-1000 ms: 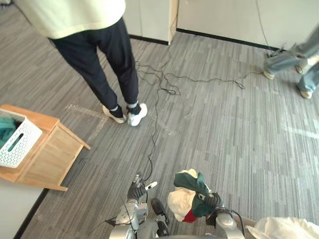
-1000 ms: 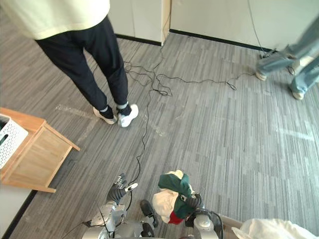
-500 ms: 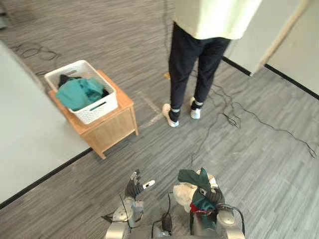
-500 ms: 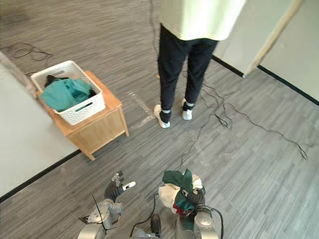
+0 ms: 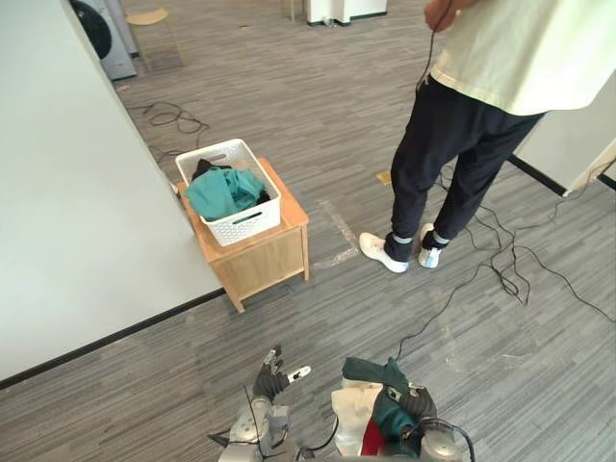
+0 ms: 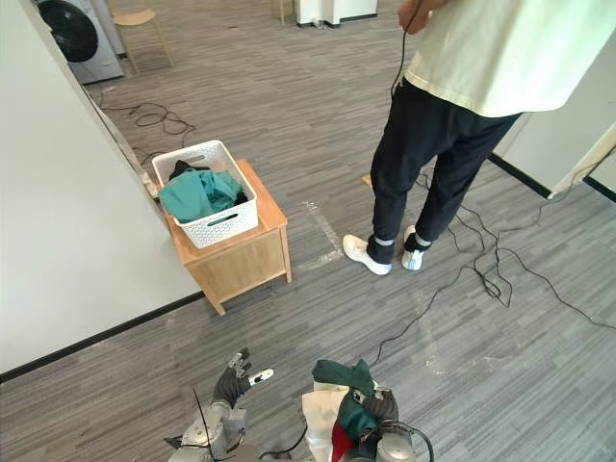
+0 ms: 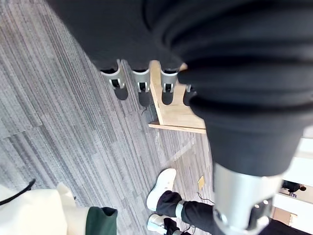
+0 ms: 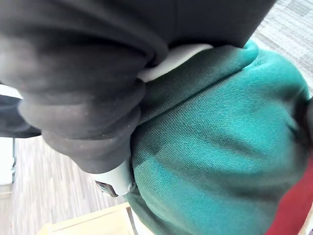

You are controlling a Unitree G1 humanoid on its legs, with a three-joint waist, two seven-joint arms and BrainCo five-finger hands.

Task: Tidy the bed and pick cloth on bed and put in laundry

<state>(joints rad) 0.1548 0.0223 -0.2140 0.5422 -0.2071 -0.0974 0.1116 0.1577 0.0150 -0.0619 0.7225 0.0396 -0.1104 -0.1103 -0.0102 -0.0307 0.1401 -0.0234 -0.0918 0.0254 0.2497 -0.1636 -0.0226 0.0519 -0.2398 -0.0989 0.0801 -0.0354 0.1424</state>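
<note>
A bundle of green, cream and red cloth (image 5: 369, 402) hangs low at the picture's bottom centre, above the grey floor. My right hand (image 5: 414, 402) is shut on the bundle, and green fabric (image 8: 220, 137) presses against it in the right wrist view. To the left of the bundle my left hand (image 5: 270, 375) is open and holds nothing, with its fingers (image 7: 141, 85) straight. A white laundry basket (image 5: 246, 223) with teal cloth (image 5: 223, 191) in it stands on a small wooden table (image 5: 268, 260) ahead and to the left, by the white wall.
A person (image 5: 452, 144) in dark trousers and white shoes stands ahead on the right. Black cables (image 5: 500, 279) trail over the floor by the person's feet. A white wall (image 5: 77, 192) runs along the left. A washing machine (image 5: 96, 29) and a chair (image 5: 154, 19) stand far back.
The camera has swung left, so the basket and table now sit further ahead and the person further right. My right hand still holds the bundle; my left stays open.
</note>
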